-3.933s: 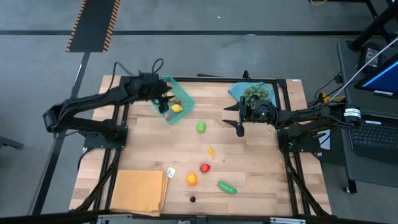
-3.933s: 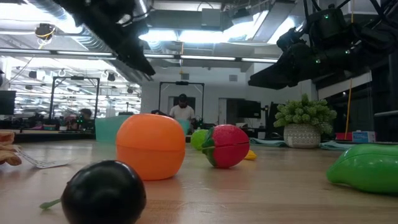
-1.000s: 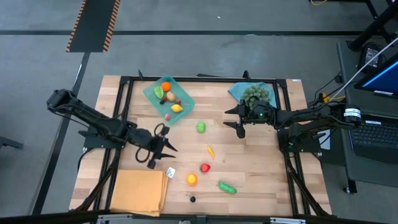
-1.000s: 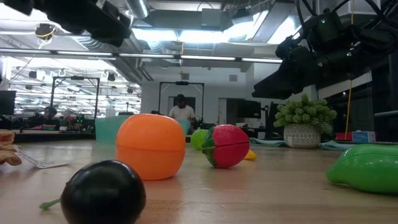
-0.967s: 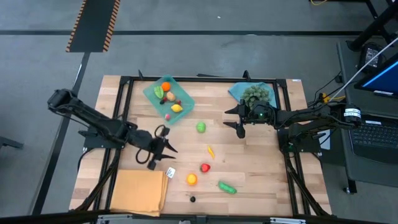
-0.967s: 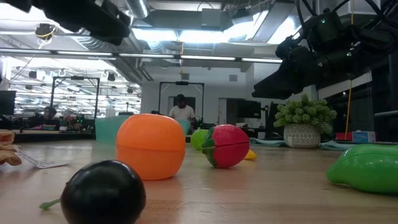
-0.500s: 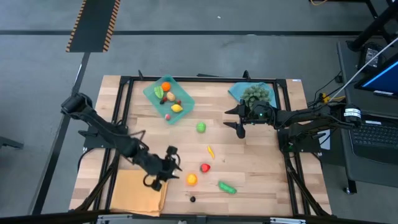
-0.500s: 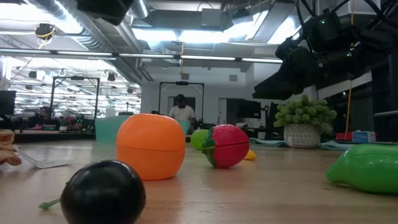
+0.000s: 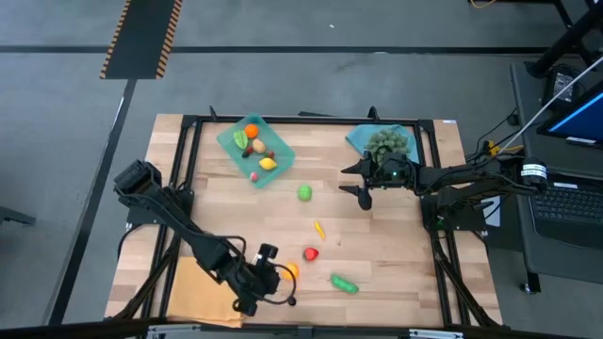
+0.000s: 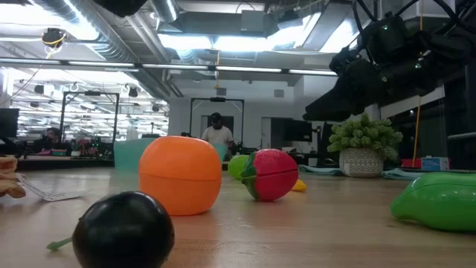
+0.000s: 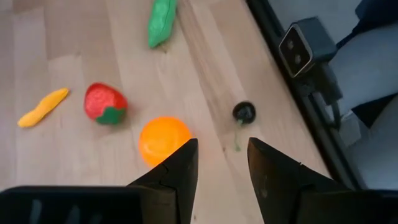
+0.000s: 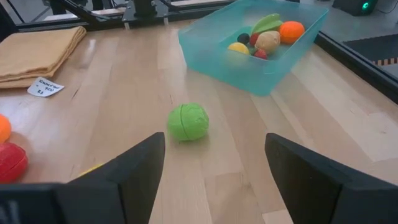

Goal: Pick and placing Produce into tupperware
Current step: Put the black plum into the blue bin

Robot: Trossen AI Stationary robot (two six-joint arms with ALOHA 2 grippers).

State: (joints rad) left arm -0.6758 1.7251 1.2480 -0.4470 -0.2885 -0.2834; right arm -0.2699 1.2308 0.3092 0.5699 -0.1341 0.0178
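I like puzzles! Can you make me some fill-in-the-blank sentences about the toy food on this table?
The round green toy fruit lies on the bare ____.
The translucent teal plastic tray holds a small orange fruit, so it is not ____.
The left gripper hangs above the round orange toy fruit with nothing between its ____.

Missing words: table; empty; fingers

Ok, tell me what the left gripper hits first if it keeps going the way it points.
Probably the bare table: the left gripper points between the orange and the dark berry, though depth is unclear.
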